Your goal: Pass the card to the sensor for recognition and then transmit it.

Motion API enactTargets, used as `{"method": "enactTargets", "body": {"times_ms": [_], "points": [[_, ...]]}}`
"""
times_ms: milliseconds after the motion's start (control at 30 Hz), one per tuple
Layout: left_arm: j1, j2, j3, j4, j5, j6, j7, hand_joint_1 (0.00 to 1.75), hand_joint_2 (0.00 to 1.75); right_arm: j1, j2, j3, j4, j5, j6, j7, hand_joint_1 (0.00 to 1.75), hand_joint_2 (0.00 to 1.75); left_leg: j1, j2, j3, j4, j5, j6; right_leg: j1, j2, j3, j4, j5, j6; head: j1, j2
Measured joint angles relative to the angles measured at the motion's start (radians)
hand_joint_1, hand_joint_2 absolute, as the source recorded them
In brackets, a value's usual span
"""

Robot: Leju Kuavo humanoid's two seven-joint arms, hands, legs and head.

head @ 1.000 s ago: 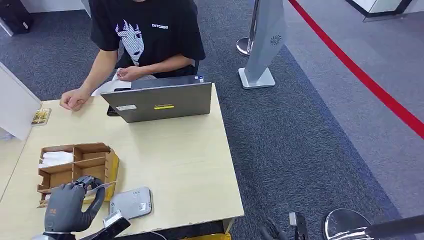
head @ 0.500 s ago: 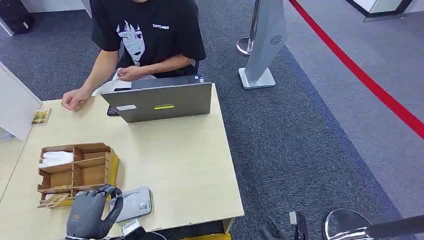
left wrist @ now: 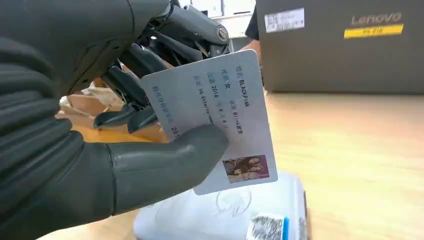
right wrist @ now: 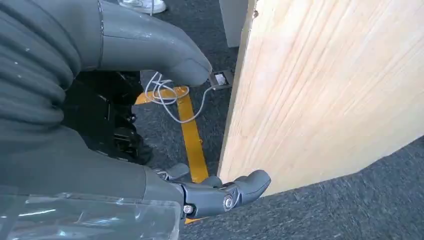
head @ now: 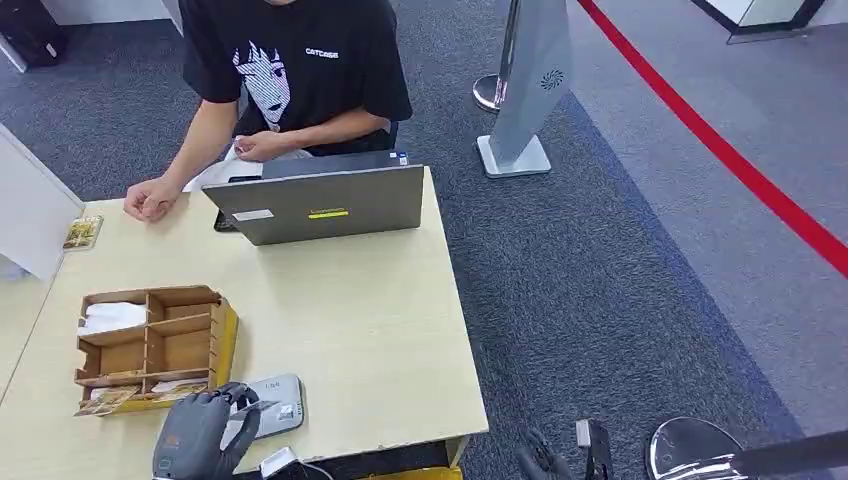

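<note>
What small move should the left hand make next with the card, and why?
Probably lower the card a little, flat toward the grey card sensor. The left hand pinches the card between thumb and fingers just above the sensor, tilted and seemingly not touching it in the left wrist view, so recognition likely needs it brought closer.

The pale grey-blue printed plastic card (left wrist: 220,115) carries a small colour photo. The rounded light grey sensor pad (head: 268,405) lies on the pale wood counter (head: 370,330). A red barrier belt hangs above the blue-grey carpet floor (head: 600,300).

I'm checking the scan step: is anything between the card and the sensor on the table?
Nothing visible. The left hand holds the card just above the sensor, with only open air between them; the organizer sits off to the side.
</note>
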Motion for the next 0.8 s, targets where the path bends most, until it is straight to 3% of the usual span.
{"method": "enactTargets", "body": {"times_ms": [233,433,600,667,800], "points": [[0.000,0.009,-0.007,0.025,0.002,0.002,0.022,1.75,1.75,-0.006,-0.002,0.005,0.008,-0.002,0.000,0.000,0.00,1.75,0.000,0.000,0.000,0.000,0.000,0.000,0.000,0.000,0.000,0.000,0.000,0.000,0.000,0.000],[-0.008,0.010,-0.008,0.022,-0.016,0.086,-0.056,1.75,1.75,-0.005,-0.003,0.013,0.010,-0.016,-0.003,-0.013,0.00,1.75,0.000,0.000,0.000,0.000,0.000,0.000,0.000,0.000,0.000,0.000,0.000,0.000,0.000,0.000],[-0.029,0.005,-0.007,-0.035,-0.045,0.079,-0.077,1.75,1.75,-0.004,-0.006,0.024,0.010,-0.017,-0.011,-0.014,0.00,1.75,0.000,0.000,0.000,0.000,0.000,0.000,0.000,0.000,0.000,0.000,0.000,0.000,0.000,0.000],[-0.042,0.004,-0.004,-0.056,-0.062,0.084,-0.112,1.75,1.75,-0.002,-0.007,0.029,0.010,-0.016,-0.013,-0.016,0.00,1.75,0.000,0.000,0.000,0.000,0.000,0.000,0.000,0.000,-0.001,0.000,0.000,0.000,0.000,0.000],[-0.135,0.009,0.029,-0.102,-0.061,0.058,-0.157,1.75,1.75,-0.007,-0.008,0.044,0.016,-0.011,-0.020,-0.035,0.00,1.75,0.000,-0.003,0.000,0.000,0.002,-0.001,0.000,-0.003,0.000,0.000,0.001,0.000,0.000,0.000]]}}
